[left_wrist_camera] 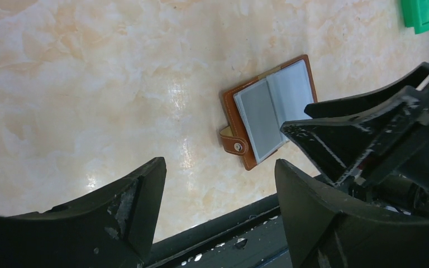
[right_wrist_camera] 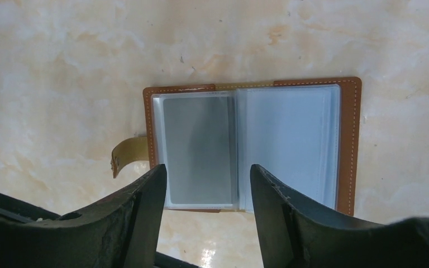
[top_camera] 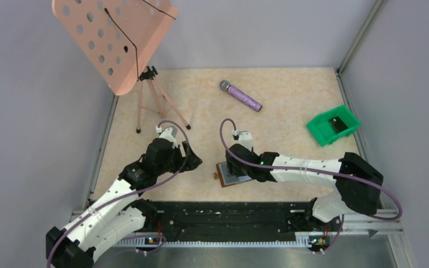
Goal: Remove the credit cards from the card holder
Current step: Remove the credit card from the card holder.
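The card holder lies opened flat near the table's front edge, brown leather around two clear sleeves, its snap strap sticking out to the left. A grey credit card shows in the left sleeve; the right sleeve looks pale, and I cannot tell what it holds. My right gripper hovers just above the holder, open, with nothing between its fingers. My left gripper stands open and empty to the left of the holder.
A green bin with a dark flat thing in it sits at the right. A purple microphone lies at the back. A pink music stand on a tripod stands at the back left. A black rail runs along the front edge.
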Tool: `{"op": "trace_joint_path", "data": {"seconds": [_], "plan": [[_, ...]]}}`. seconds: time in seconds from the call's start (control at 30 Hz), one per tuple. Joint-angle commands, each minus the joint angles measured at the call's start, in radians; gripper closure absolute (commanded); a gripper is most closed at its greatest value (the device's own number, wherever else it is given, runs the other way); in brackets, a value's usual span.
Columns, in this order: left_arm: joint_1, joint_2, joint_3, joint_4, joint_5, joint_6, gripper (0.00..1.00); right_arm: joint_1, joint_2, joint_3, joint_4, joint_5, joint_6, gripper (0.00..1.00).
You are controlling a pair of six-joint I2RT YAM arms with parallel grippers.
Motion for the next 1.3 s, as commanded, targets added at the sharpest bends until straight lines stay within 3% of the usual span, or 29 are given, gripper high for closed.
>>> {"op": "trace_joint_path", "data": {"seconds": [0.0,0.6,0.8,1.27], "plan": [[0.002,-0.068,0.021,-0.030,-0.061,0.031,0.23,0.032,0.067,0.084,-0.013,0.021,-0.014,0.42],[0.001,-0.141,-0.021,-0.020,-0.125,0.030,0.22,0.090,0.266,0.216,-0.148,0.128,0.002,0.43],[0.001,-0.144,-0.024,-0.020,-0.127,0.030,0.22,0.093,0.292,0.215,-0.149,0.131,0.011,0.48],[0.002,-0.144,-0.033,-0.013,-0.118,0.023,0.22,0.103,0.283,0.219,-0.139,0.129,0.009,0.43]]}}
